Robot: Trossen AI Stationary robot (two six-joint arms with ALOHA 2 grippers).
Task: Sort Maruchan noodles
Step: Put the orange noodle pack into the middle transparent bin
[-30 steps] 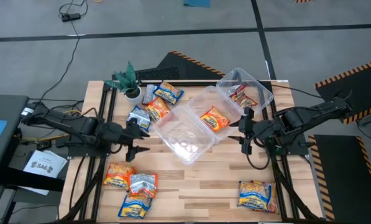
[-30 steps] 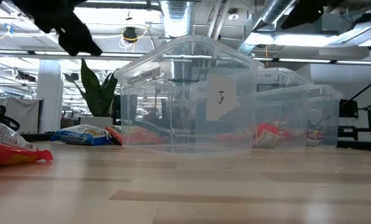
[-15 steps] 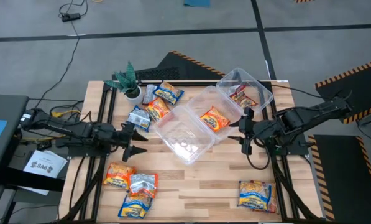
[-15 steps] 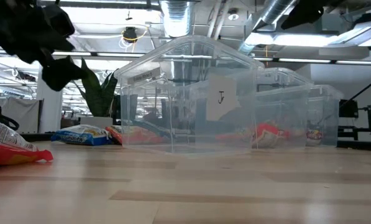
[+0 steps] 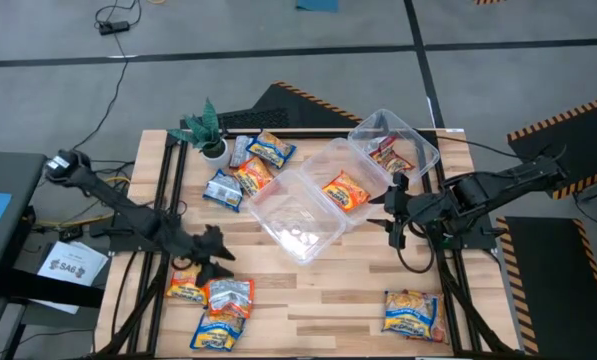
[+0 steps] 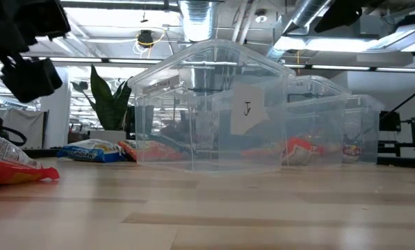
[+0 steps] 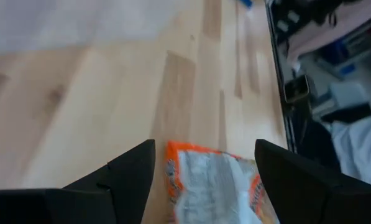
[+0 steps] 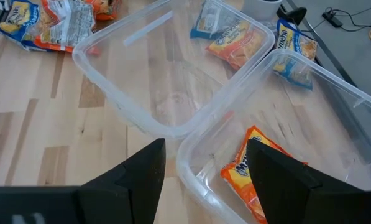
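Observation:
Maruchan packets lie flat in groups. Several sit far-left by the plant, such as a blue-and-yellow one (image 5: 270, 148). At near-left lie an orange one (image 5: 188, 287), a silvery one (image 5: 230, 295) and a blue one (image 5: 218, 330). More lie at near-right (image 5: 413, 312). One orange packet (image 5: 344, 190) lies in the middle tub and a dark red one (image 5: 388, 153) in the far tub. My left gripper (image 5: 218, 266) is open above the near-left group, with an orange-edged silvery packet (image 7: 213, 183) ahead between its fingers (image 7: 205, 144). My right gripper (image 5: 395, 210) is open beside the tubs (image 8: 202, 146).
Three clear tubs stand side by side mid-table. The nearest one (image 5: 298, 215) holds no packet; it also shows in the low view (image 6: 207, 104). A small potted plant (image 5: 206, 130) stands at the far-left corner. Bare wood (image 5: 318, 290) lies between the near-left and near-right packets.
My left gripper has swung from beside the nearest tub toward the table's near edge. It now hangs over the near-left packets. The right arm and all packets have stayed where they were.

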